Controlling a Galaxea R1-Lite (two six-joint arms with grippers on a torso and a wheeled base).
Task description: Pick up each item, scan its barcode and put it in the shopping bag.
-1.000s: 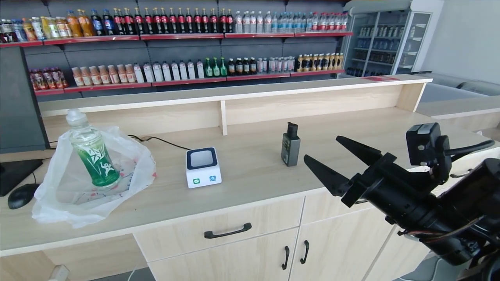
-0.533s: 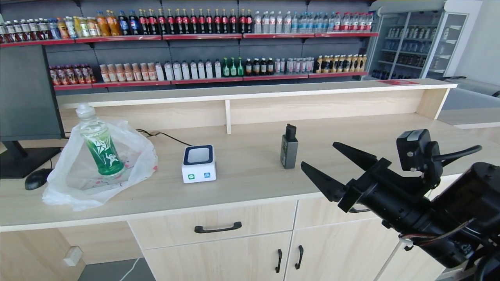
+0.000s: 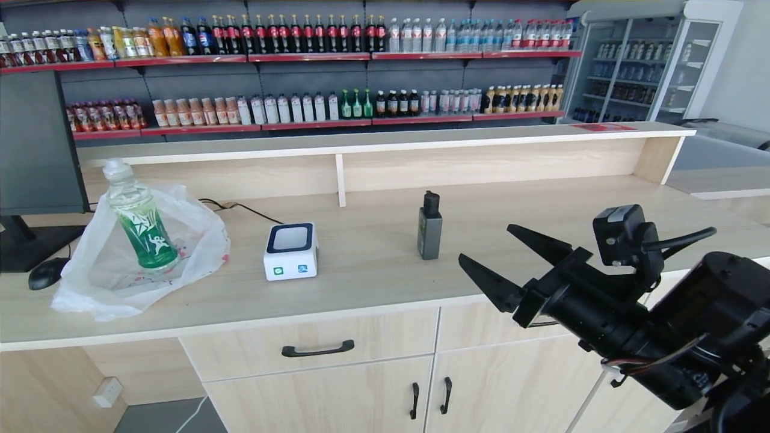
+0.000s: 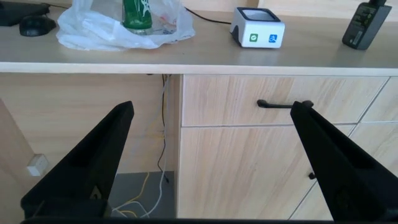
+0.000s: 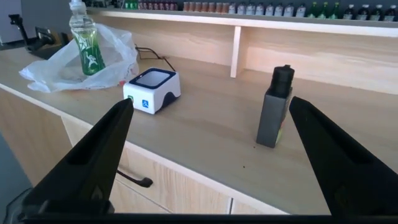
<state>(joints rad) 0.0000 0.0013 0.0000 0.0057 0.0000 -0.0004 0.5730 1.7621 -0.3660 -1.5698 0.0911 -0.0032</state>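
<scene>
A clear bottle with a green label (image 3: 141,228) stands upright inside the open white plastic shopping bag (image 3: 102,288) at the counter's left. The white barcode scanner (image 3: 290,252) sits mid-counter, and a dark grey bottle with a black cap (image 3: 429,227) stands to its right. My right gripper (image 3: 486,242) hangs open and empty off the counter's front edge, right of the grey bottle (image 5: 275,109) and pointing toward it and the scanner (image 5: 152,90). My left gripper (image 4: 211,109) is open and empty, low in front of the drawers, below the bag (image 4: 93,31) and scanner (image 4: 257,32).
A monitor (image 3: 36,156) and a mouse (image 3: 43,273) stand at the far left, with a cable (image 3: 240,207) running behind the scanner. A raised wooden ledge with a divider (image 3: 340,180) backs the counter. Drawer handle (image 3: 317,349) and cabinet doors lie below. Drink shelves fill the wall behind.
The head camera has shifted, so the whole scene slid in the picture. The items on the counter stay put, and the right gripper stays open in about the same pose.
</scene>
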